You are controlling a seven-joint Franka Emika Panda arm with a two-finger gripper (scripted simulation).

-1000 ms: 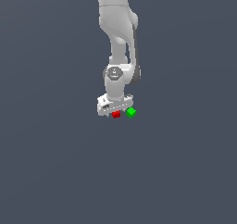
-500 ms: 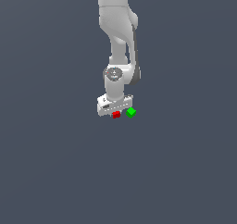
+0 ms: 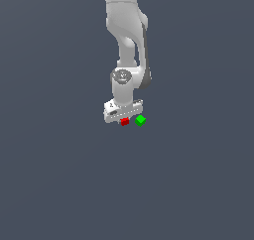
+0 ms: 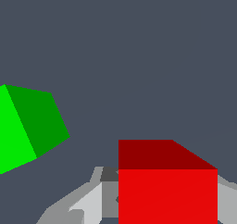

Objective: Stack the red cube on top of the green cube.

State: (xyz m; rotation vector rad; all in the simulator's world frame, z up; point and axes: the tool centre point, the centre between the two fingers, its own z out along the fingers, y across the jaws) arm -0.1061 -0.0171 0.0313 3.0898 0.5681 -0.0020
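Straddling the red cube (image 3: 124, 121) low on the bench, gripper (image 3: 124, 119) grip unclear, cannot tell if clenched; green cube (image 3: 140, 120) just beside on exterior view's right, risking a knock when lifting.

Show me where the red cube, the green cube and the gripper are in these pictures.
red cube (image 4: 167, 195), wrist view, on its bright front face.
green cube (image 3: 140, 120), exterior view, on its visible middle.
gripper (image 3: 124, 119), exterior view, at its lower end, just above the red cube.
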